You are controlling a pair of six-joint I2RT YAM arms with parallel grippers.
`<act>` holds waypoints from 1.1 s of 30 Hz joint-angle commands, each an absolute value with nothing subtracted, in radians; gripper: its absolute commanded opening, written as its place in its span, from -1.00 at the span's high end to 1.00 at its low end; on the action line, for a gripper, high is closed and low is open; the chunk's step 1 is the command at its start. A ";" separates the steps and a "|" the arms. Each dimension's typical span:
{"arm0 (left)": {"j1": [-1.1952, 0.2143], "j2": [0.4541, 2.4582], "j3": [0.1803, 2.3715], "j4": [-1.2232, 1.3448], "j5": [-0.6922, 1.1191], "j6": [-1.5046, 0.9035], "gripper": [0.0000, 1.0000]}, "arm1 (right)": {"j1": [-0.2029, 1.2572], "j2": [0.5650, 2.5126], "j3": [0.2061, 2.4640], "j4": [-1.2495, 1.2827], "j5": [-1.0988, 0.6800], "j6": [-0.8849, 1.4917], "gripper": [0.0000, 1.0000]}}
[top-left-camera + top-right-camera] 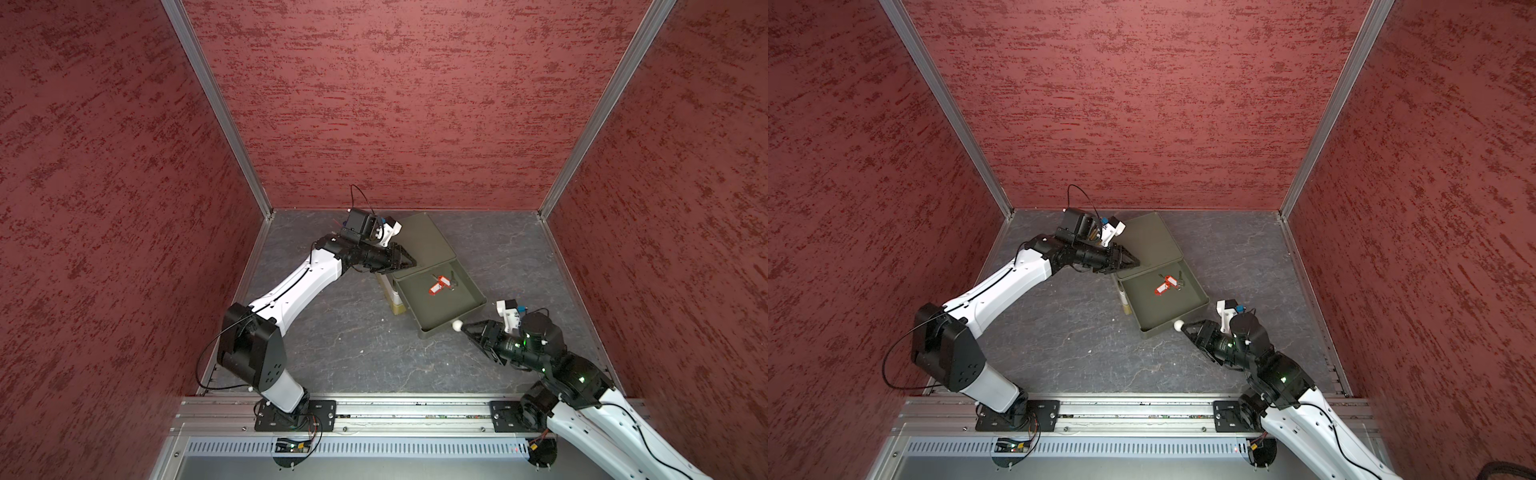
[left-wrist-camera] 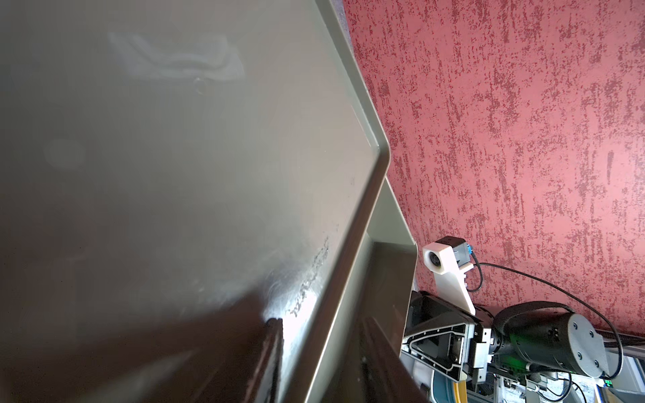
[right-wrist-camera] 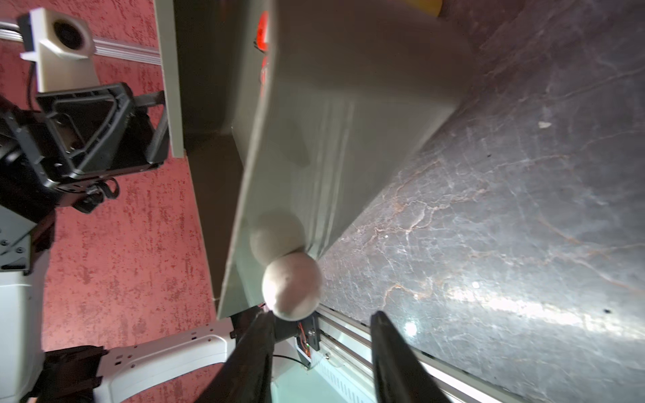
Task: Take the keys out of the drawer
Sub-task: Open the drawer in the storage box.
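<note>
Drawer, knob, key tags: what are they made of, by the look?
Drawer: likely painted sheet metal, olive satin; thin folded rims, soft glare. Knob: perhaps bare wood or matte plastic; pale, dull ball. Key tags: probably red plastic; saturated colour, white labels.

drawer (image 1: 419, 309): olive-green, shallow, pulled out; you see its floor open in both top views (image 1: 1142, 309); white round knob (image 1: 457, 325) on front wall | keys (image 1: 439, 285): you can make out two red tags with white labels, lying flat, close together, toward the drawer's back; dark metal beside them, too small to resolve
</note>
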State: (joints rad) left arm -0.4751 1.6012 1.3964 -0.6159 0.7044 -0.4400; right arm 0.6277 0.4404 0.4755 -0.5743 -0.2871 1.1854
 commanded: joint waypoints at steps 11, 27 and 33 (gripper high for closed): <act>-0.466 1.642 1.358 -0.737 0.632 -0.434 0.22 | 0.643 0.568 0.822 -0.921 -0.263 1.034 -0.08; -0.452 1.620 1.339 -0.744 0.637 -0.422 0.24 | 0.670 1.231 1.477 -1.225 -0.121 0.638 -0.05; -0.445 1.610 1.326 -0.742 0.635 -0.423 0.23 | 0.670 1.356 1.523 -1.201 -0.099 0.655 -0.02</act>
State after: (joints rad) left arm -0.4561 1.5871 1.3788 -0.6132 0.7097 -0.4362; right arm 0.6628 1.3464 1.4986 -1.1740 -0.1452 0.6788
